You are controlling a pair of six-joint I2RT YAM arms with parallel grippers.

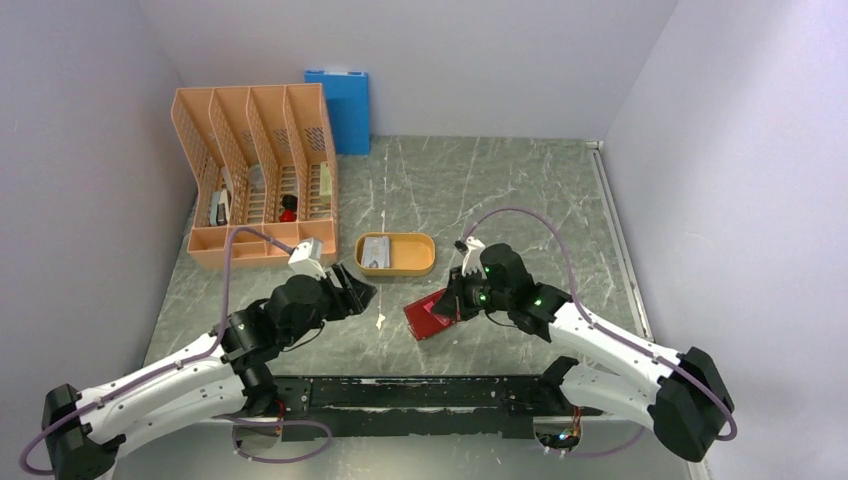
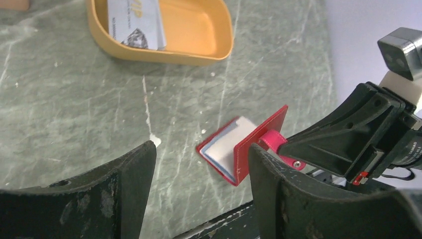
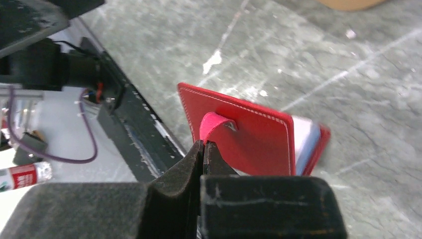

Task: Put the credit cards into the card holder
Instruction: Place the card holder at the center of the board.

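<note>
The right fingers (image 3: 184,169) are closed on the pink tab (image 3: 213,124) of the red holder (image 3: 249,144), lifting one cover so the pale pockets show. The holder sits on the worktop (image 1: 500,190) at the lower centre of the top view. The left fingers (image 2: 129,174) are spread apart with nothing between them, left of the holder and clear of it. Above, at mid-frame, a card (image 1: 375,252) lies in the left end of the orange tray (image 1: 410,268). An organiser (image 1: 260,170) and a blue folder (image 1: 345,105) stand at upper left.

No legible text (card (image 2: 134,22) print blurry)
</note>
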